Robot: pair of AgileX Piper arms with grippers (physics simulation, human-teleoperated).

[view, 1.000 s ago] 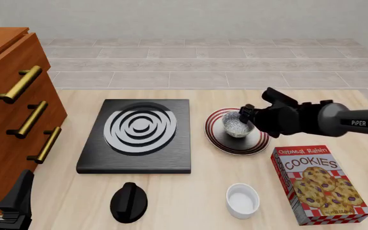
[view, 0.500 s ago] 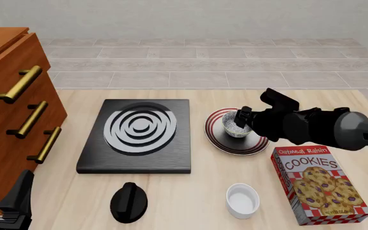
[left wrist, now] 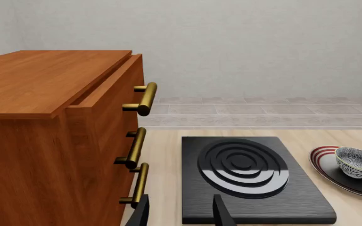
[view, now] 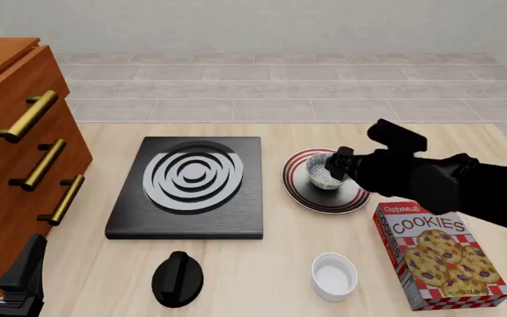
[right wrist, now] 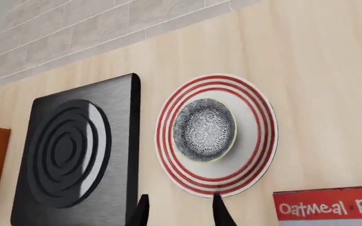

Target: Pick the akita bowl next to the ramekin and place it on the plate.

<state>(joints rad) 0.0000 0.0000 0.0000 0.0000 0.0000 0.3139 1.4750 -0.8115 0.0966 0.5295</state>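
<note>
the wooden drawer cabinet (view: pixel 11 158) fills the left edge of your table (view: pixel 263 290), and its far side is cut off, but you can see its top. next to it lies the black burner slab (view: pixel 187 187), flat and clear of your work. the cookie box (view: pixel 441 254) lies near the right edge, just beside the plate (view: pixel 302 193), close enough that you may want to keep your right arm from sweeping over it.

the plate sits between the slab and the box, and the akita bowl (view: pixel 321 170) stands upright on it, a little off centre toward the slab; in the right wrist view the red rings show all round the bowl (right wrist: pixel 204 129), so the bowl looks fully carried by the plate and the placing reads as done. the ramekin (view: pixel 334 275) stands near the front edge, well apart from the plate, with the cookie box close to its right.

your right hand (right wrist: pixel 177 211) is spread, with nothing between its tips, and hangs above the plate's near rim, free of the bowl. in the front view the arm's dark bulk covers the bowl's right side, so contact there is hard to judge from that angle alone.

your left hand (left wrist: pixel 179 212) is also spread and empty, parked low by the cabinet, out of the way; only its fingertips (left wrist: pixel 222 213) show.
</note>
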